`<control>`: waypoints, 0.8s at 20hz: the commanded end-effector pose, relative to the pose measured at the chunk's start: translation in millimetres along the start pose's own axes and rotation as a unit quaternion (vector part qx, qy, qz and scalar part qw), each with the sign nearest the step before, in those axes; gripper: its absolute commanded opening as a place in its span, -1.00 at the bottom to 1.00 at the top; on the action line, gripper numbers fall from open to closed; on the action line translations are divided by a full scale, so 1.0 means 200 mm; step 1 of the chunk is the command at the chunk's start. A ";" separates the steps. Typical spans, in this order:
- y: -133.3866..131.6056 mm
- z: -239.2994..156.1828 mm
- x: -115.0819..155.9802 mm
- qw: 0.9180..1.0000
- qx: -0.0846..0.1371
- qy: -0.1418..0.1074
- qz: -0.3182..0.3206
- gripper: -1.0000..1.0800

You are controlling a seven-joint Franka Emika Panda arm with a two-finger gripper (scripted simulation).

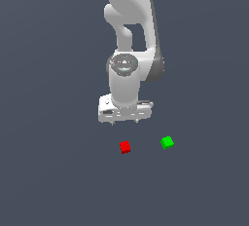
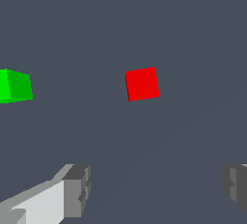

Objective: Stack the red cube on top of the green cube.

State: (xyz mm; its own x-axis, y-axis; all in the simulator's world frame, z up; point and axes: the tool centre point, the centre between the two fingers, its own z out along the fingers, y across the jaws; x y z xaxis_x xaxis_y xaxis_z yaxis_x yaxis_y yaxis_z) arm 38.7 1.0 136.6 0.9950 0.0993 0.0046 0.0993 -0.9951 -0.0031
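Observation:
The red cube (image 1: 125, 146) rests on the dark grey floor, just below the arm in the exterior view. The green cube (image 1: 167, 142) lies apart from it, toward the exterior view's right. My gripper (image 1: 125, 121) hangs above the floor, a short way above the red cube, with its two short fingertips spread wide. In the wrist view the red cube (image 2: 142, 84) shows ahead of the gripper (image 2: 157, 189), outside the gap between the fingers (image 2: 77, 189), and the green cube (image 2: 15, 86) sits at the picture's edge. Nothing is held.
A flat, dark grey surface (image 1: 58, 171) stretches in every direction. The white arm (image 1: 129, 35) rises above the gripper.

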 end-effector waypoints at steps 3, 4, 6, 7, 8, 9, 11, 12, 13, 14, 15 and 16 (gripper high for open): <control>0.02 0.11 0.10 1.000 0.000 -0.001 -0.024 0.92; 0.02 0.14 0.13 1.000 0.000 -0.001 -0.030 0.92; 0.02 0.18 0.17 0.999 -0.001 -0.001 -0.040 0.92; 0.02 0.20 0.19 0.999 -0.001 -0.001 -0.044 0.92; 0.03 0.22 0.21 0.999 -0.001 -0.002 -0.048 0.92; 0.03 0.24 0.23 0.999 -0.001 -0.002 -0.052 0.92; 0.03 0.27 0.26 0.998 -0.001 -0.002 -0.059 0.92; 0.03 0.28 0.27 0.998 -0.001 -0.002 -0.061 0.92; 0.03 0.29 0.29 0.998 -0.001 -0.002 -0.064 0.92; 0.03 0.30 0.30 0.998 -0.001 -0.002 -0.066 0.92; 0.03 0.31 0.31 0.998 -0.001 -0.002 -0.068 0.92; 0.03 0.31 0.31 0.998 -0.001 -0.002 -0.070 0.92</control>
State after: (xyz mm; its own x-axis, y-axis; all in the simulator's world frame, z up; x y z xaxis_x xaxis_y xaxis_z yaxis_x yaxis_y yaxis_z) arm 98.6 1.6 76.5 0.9731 0.2304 -0.0002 0.2304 -0.9731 -0.0007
